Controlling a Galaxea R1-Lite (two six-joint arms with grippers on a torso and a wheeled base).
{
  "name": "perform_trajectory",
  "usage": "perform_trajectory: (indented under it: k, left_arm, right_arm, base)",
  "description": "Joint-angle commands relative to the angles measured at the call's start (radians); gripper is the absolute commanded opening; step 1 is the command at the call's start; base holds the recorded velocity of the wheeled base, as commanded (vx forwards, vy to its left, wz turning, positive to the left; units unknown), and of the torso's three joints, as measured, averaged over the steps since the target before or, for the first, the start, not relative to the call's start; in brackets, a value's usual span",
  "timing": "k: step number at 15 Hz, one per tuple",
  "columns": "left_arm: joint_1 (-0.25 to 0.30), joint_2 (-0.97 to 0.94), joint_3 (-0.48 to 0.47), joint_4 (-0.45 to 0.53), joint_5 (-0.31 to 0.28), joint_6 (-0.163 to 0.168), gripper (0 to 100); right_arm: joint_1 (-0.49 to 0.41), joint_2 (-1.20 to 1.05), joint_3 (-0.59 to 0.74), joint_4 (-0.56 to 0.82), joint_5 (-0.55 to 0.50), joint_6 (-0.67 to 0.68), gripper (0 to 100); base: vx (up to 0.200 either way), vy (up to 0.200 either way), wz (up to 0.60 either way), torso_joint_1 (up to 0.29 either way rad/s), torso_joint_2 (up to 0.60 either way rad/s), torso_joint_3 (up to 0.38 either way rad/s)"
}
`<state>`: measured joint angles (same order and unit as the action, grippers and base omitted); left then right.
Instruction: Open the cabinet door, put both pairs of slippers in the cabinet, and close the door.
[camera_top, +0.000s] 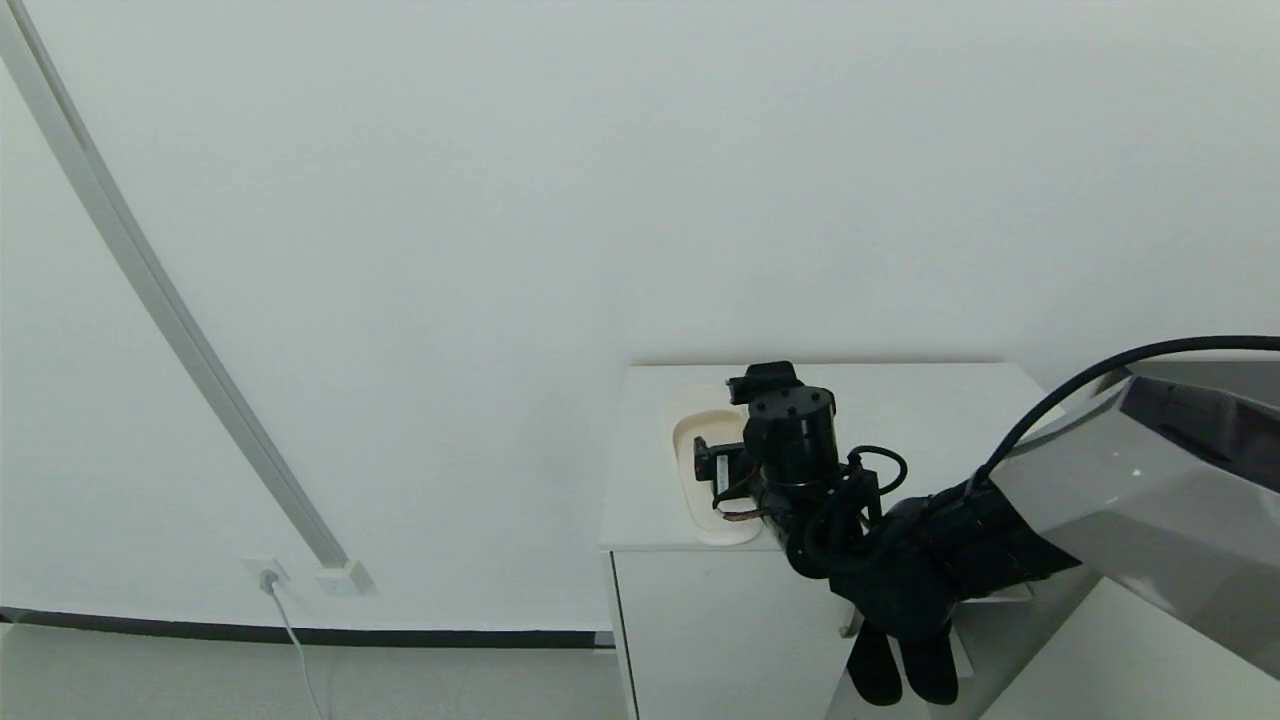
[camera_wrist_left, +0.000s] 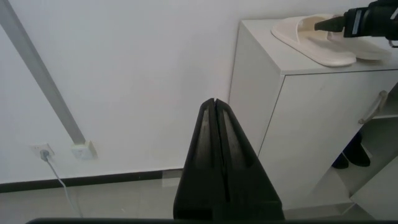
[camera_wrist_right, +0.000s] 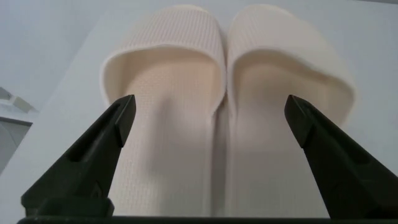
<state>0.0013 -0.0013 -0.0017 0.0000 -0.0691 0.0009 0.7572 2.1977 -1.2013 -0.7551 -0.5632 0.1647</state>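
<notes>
At the cream slippers (camera_wrist_right: 186, 74), the right gripper (camera_wrist_right: 211, 115) hangs just above the top of the cabinet (camera_top: 930, 420) with its jaws spread wide, one finger over each slipper and nothing gripped yet. The pair lies side by side, touching, at the cabinet top's left end, and the nearer slipper reaches the front edge.

That edge is my first worry. If the fingers come down unevenly or push before they close, the nearer slipper could slide off the cabinet's front to the floor. Squeezing two soft slippers at once is the second risk, I judge: they may buckle against each other, and one may drop out on the way down.

Past the handle (camera_wrist_left: 372, 109), the cabinet's front looks open, with a dark pair (camera_wrist_left: 349, 155) on a shelf inside. I cannot make out exactly how the door stands, so a low carry could knock it or that dark pair.

The left gripper (camera_wrist_left: 214, 143) is closed on nothing, fingers pressed together, low and well out from the cabinet's left side, so it cannot catch a falling slipper.

No brand, label or writing can be read on the slippers or the cabinet.
</notes>
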Motion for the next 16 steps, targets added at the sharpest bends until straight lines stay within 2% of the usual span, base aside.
perform_trajectory:
  k: [1,7,16]
  left_arm:
    - [0.000,0.001,0.000,0.000,0.000,0.001,0]
    - [0.000,0.001,0.000,-0.002,0.000,0.001,0]
    - [0.000,0.001,0.000,0.000,0.000,-0.001,0]
  right_arm:
    - [-0.018,0.056,-0.046,0.011,0.005,-0.001,100]
    - [-0.045,0.097,-0.189,0.099,0.039,-0.001,100]
    - [-0.088,0.151,-0.258,0.106,0.077,0.003,100]
  base:
    - [0.000,0.000,0.00,0.000,0.00,0.000]
    - [0.000,0.000,0.00,0.000,0.00,0.000]
    - [0.000,0.000,0.00,0.000,0.00,0.000]
